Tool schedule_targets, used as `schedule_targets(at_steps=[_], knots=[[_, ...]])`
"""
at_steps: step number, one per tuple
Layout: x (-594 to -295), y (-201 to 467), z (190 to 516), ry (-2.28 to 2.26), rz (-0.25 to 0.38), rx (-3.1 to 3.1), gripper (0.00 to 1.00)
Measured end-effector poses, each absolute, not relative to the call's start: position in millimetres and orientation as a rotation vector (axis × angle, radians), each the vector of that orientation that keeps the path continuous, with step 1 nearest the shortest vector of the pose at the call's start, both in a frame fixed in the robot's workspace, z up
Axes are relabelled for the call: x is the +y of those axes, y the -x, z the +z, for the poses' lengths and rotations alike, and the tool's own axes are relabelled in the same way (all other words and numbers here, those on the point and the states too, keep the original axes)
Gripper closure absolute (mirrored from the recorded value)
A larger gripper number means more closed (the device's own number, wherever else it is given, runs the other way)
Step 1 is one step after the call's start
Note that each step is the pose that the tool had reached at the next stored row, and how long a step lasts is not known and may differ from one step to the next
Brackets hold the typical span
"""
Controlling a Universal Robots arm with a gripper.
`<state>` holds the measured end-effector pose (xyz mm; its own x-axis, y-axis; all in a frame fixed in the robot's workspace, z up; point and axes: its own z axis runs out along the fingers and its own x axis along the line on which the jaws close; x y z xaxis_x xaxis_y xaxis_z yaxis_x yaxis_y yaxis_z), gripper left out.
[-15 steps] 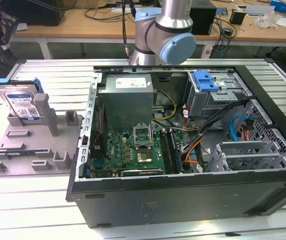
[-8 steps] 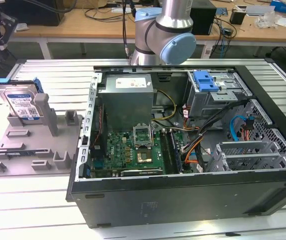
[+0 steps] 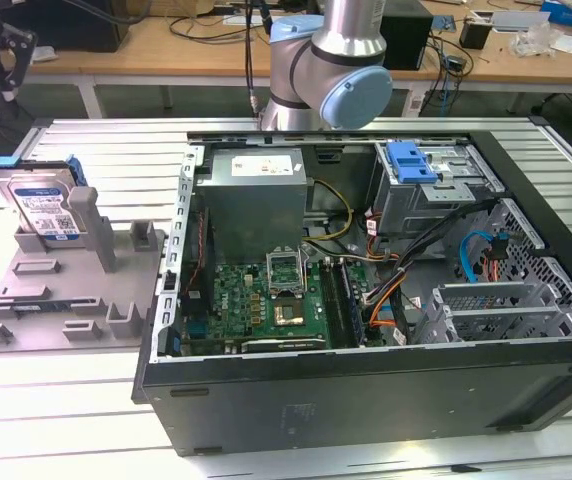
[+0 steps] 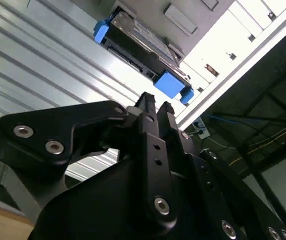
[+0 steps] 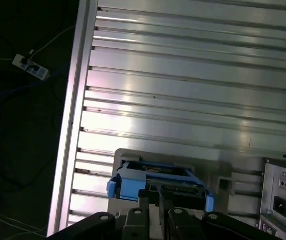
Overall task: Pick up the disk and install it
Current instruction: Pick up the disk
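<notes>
Plainly, the disk (image 3: 44, 205) stands in the grey holder (image 3: 26, 300) — pincer (image 4: 155, 103) closed, gripping nothing.

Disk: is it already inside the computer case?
No, the disk stands in the grey holder outside the case.

No print is legible; the label (image 3: 52, 212) on the disk (image 3: 28, 190) is too small to read.

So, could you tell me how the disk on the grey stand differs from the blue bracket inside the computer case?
The disk stands tilted on edge in the grey stand, outside the case; the blue bracket lies flat on the drive cage inside it. The disk is silver with a labelled face; the bracket is plain blue. Both have blue plastic.
</notes>
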<state>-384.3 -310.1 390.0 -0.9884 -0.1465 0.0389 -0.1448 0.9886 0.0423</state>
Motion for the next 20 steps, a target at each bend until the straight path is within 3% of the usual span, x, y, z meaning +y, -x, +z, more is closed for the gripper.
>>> schedule_targets(at_steps=[2,5,20], knots=[[-310.1,384.3,389.8,-0.275,-0.060,-3.085,0.71],[-310.1,384.3,389.5,-0.387,-0.058,-3.069,0.52],[-310.1,384.3,389.4,-0.804,-0.047,-2.982,0.52]])
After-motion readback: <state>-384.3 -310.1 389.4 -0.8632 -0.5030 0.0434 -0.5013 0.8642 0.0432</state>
